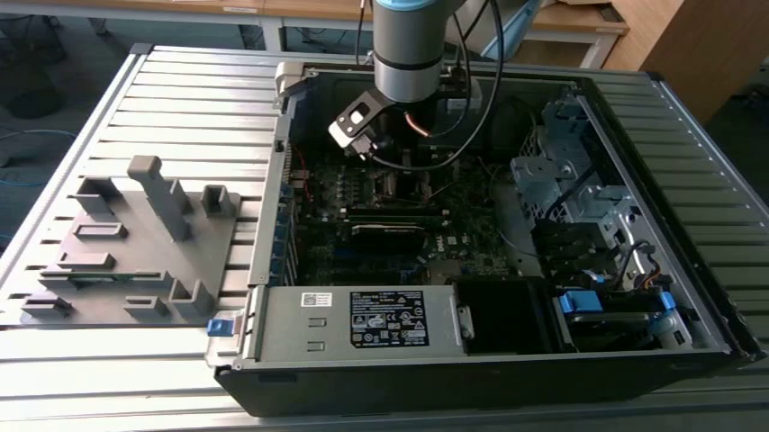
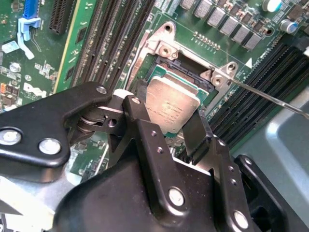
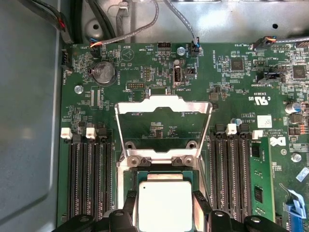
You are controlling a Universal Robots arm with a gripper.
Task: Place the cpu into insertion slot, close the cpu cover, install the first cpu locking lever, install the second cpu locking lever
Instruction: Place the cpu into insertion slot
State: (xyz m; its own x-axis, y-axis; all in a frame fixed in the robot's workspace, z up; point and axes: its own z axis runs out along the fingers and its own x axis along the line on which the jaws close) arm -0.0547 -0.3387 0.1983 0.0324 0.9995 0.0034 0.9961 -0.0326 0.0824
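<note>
First wrist view, cpu (image 3: 164,205) at insertion slot (image 3: 164,175)

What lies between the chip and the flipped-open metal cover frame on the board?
In the first wrist view, two silvery hinge brackets lie between the chip and the open cover frame.

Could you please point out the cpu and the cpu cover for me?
cpu (image 3: 165,205): first wrist view, the middle of its silvery-grey metal top.
cpu cover (image 3: 164,103): first wrist view, the bar of the open frame farthest from its hinge.
</note>
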